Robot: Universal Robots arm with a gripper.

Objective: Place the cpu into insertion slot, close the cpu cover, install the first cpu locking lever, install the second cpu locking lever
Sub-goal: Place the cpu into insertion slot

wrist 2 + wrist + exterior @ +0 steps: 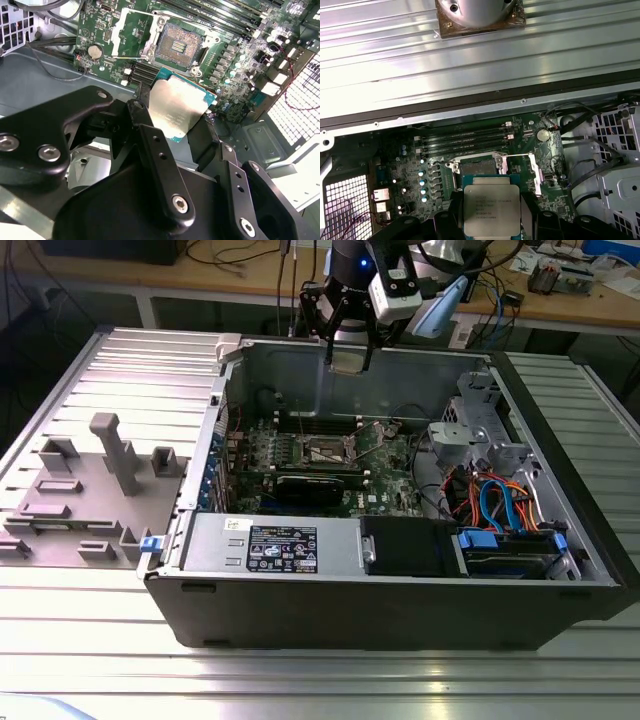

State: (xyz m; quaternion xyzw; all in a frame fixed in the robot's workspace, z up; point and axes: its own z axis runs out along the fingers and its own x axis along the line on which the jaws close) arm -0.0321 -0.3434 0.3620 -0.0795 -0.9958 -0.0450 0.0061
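Above the open computer case point(400, 600) on the ribbed table point(90, 660), high over the green board: end effector point(350, 358), clamped on the cpu point(350, 364) by two opposite edges. In both wrist views, chip held between the black fingers point(150, 145), pale face showing, clear of everything beneath and touching nothing but the pads. Well below, set in the board, the insertion slot point(179, 47): dark, bare, nothing seated in it. Just beside it, the cpu cover point(118, 31), swung open and lying back, leaving the recess free.

Judged as the first step, the placing, in hand and not yet done; cover-closing and lever work not begun, by the look of the open plate. In the first wrist view, cpu point(490, 210) roughly in line with the slot point(472, 162), partly masking it. By this reckoning, seating calls for a straight, level descent, edges squared to the silver rim, no sliding across the contacts, and release only once flat in the recess. Likely hazard: a tilted drop onto the pins.
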